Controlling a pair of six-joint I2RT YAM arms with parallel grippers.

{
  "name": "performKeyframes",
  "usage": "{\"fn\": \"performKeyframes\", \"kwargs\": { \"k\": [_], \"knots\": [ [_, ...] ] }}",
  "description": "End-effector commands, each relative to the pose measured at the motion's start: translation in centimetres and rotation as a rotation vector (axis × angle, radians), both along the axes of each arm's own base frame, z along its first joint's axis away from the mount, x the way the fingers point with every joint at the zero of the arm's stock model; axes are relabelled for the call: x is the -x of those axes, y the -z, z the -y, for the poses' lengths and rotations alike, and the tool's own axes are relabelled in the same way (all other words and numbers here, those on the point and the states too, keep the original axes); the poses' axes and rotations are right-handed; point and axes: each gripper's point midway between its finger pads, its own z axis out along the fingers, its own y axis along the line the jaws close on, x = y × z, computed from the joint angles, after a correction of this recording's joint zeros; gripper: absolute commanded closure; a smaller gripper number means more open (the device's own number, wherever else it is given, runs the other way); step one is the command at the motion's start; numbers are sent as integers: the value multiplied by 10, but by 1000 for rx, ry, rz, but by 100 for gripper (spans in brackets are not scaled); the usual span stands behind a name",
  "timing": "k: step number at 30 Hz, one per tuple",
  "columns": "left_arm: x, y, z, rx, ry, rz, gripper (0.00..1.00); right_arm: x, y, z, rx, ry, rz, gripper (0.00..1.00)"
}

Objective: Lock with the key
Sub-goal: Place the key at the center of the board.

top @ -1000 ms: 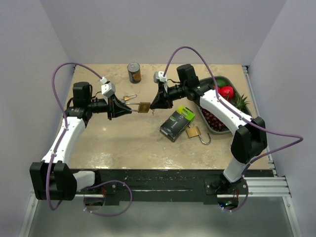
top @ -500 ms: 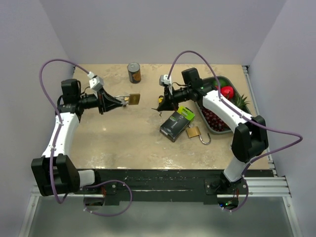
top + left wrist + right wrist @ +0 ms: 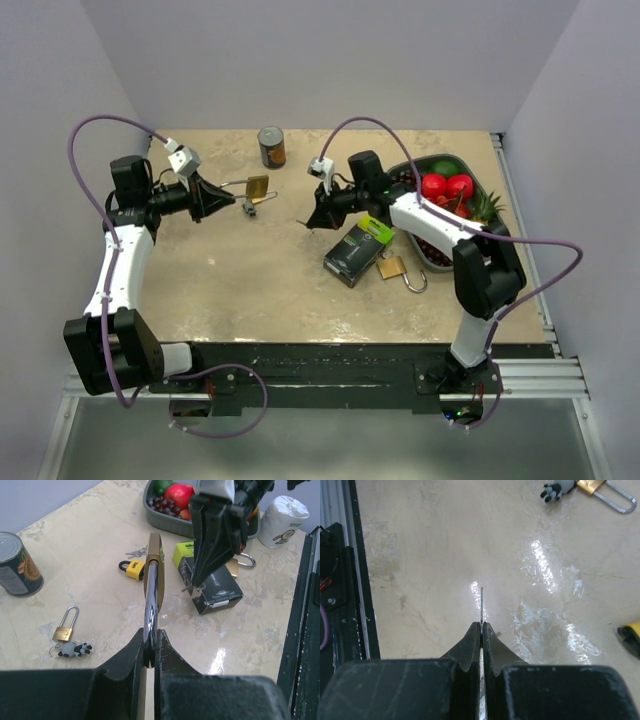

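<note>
Both hands are pinched shut in the overhead view: the left hand (image 3: 232, 197) holds a brass padlock (image 3: 258, 186) by its shackle above the worktop (image 3: 250, 290), the right hand (image 3: 309, 220) faces it, and one can (image 3: 271, 147), one black-and-green box (image 3: 357, 250) and a loose padlock (image 3: 393, 267) lie about. From the left wrist, four padlocks show: the held one, the loose one, a small padlock (image 3: 65, 626) with a panda charm, and a yellow padlock (image 3: 134, 569); the box's lettering is cut off. From the right wrist, the closed hand grips a thin key (image 3: 481, 600) edge-on.
</note>
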Motion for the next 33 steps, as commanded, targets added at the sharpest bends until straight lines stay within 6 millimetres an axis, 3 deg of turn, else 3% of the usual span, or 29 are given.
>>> {"fn": "performKeyframes", "kwargs": {
  "k": [1, 6, 17, 25, 26, 27, 29, 30, 33],
  "knots": [
    [-1, -16, -1, -27, 13, 104, 100, -9, 12, -16, 18, 87, 11, 100],
    [1, -5, -2, -27, 9, 71, 100, -1, 36, -36, 44, 67, -26, 100],
    [5, 3, -2, -38, 9, 50, 100, 0, 92, -44, 97, 75, -116, 100],
    [13, 22, -4, -85, 14, 7, 100, -27, 94, -46, 119, 159, -89, 100],
    [14, 23, -5, -89, 16, 3, 100, -30, 94, -45, 125, 165, -78, 97],
    [14, 25, -5, -94, 19, -4, 100, -33, 92, -44, 123, 172, -71, 84],
    [16, 31, -5, -102, 21, -23, 100, -34, 89, -44, 120, 172, -70, 68],
    [16, 31, -6, -107, 23, -25, 100, -35, 85, -44, 122, 155, -39, 52],
    [19, 37, -5, -122, 51, -41, 100, -30, 64, -48, 77, 111, -3, 38]
  ]
}}
